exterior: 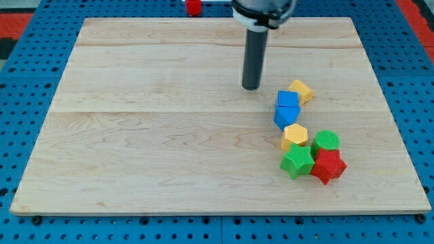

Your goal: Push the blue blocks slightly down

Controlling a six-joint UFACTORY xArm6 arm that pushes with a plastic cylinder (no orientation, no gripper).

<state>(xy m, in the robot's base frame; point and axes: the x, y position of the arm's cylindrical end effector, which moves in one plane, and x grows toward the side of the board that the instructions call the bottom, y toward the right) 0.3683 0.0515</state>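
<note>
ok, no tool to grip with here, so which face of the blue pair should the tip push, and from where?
Probably the top edge of the upper blue block, coming from the view's top. The lower blue block sits directly beneath, touching, so both should travel together. My tip is up-left of them; the yellow block crowds the upper right.

Single view only, set in front of and above the wooden board (169, 115), looking down at a slant toward the view's top; near enough that the board fills most of the frame, with blue perforated table (27, 224) showing around its edges; no second view to share anything
</note>
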